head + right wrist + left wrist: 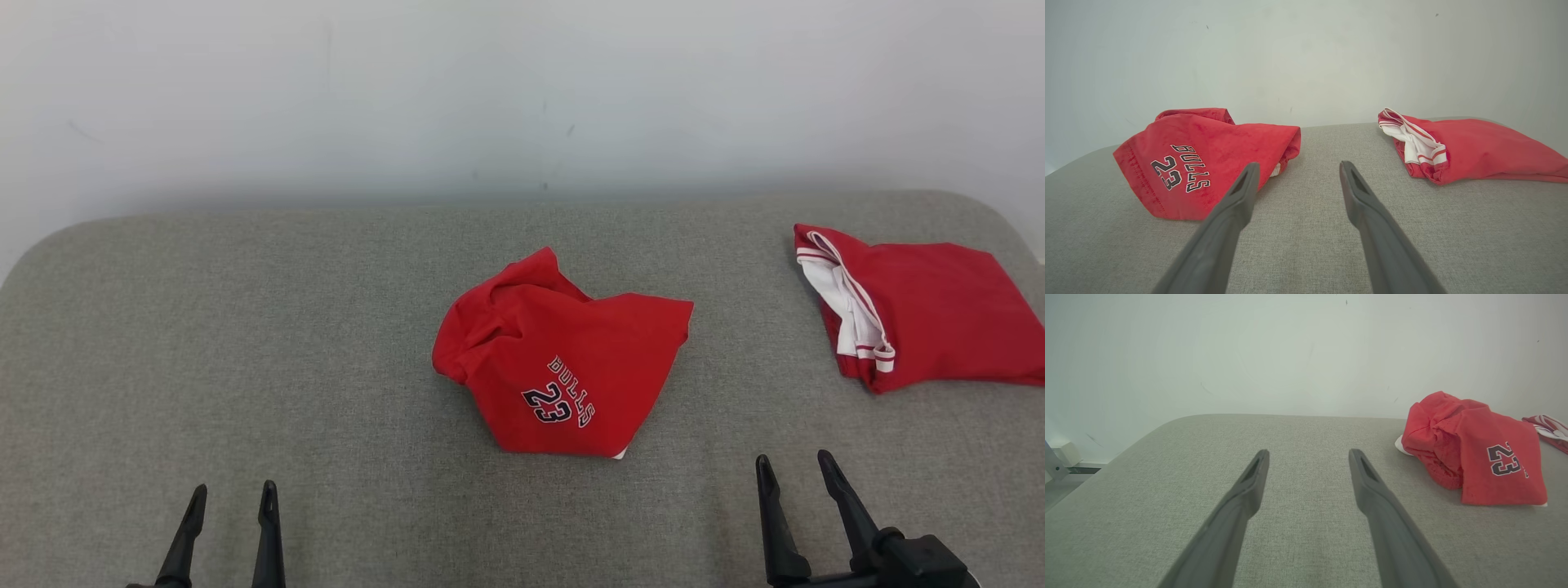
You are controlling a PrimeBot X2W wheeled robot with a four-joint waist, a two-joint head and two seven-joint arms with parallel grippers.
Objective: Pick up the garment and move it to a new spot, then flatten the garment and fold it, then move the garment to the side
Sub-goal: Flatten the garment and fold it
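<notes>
Garment point(563, 359) crumpled, striped red cloth point(931, 306) apart

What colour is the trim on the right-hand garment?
White trim with red stripes, clearest in the right wrist view.

The head view looks forward and down from high over the near edge of the pad point(245, 367), toward the wall point(408, 98). Both wrist views sit low, close over the pad, facing that wall. All three share the garment point(563, 359): it lies at the right of the left wrist view and at the left of the right wrist view.
</notes>
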